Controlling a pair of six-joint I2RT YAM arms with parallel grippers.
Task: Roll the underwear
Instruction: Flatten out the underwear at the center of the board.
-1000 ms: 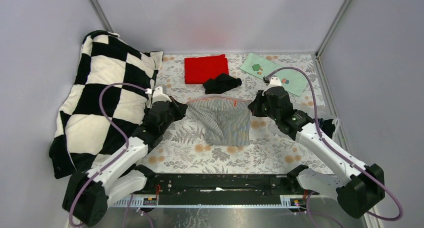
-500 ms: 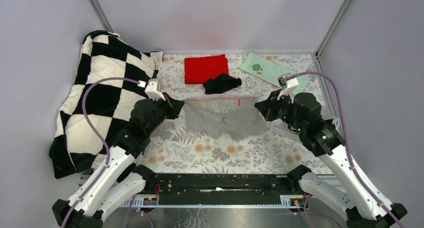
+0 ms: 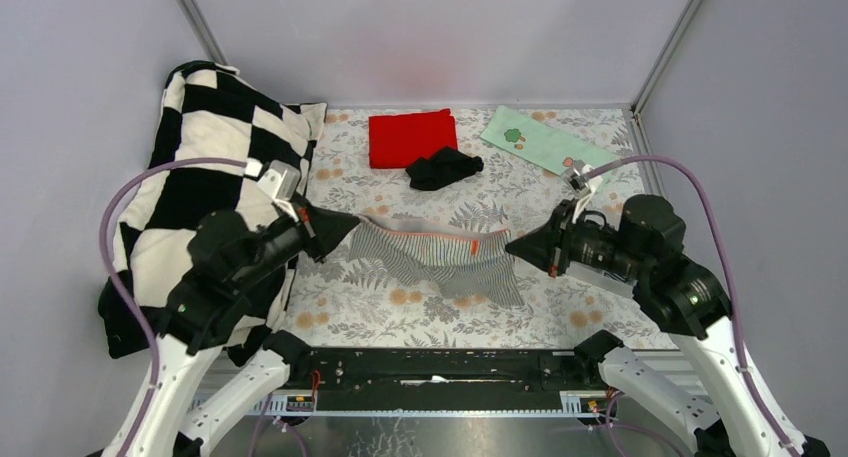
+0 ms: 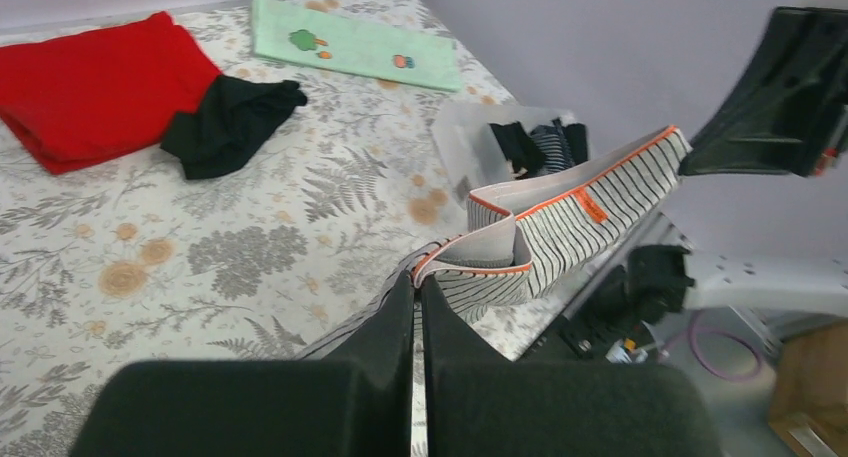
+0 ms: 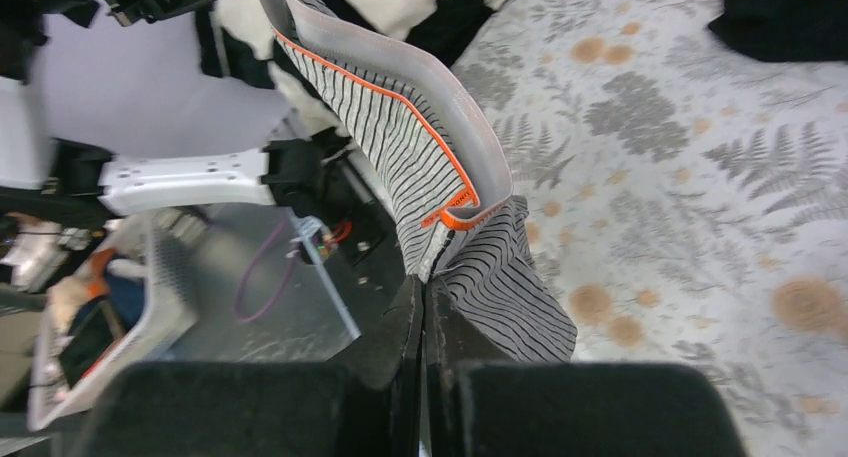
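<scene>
black underwear (image 3: 443,167), one; striped underwear (image 3: 440,255), one

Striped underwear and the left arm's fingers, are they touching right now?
Touching. The left wrist view shows the shut left fingers pinching the striped underwear at its waistband corner.

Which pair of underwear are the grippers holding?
The grey pinstriped pair with orange-trimmed waistband, stretched between the left gripper and right gripper. The black pair lies loose by the red cloth.
</scene>
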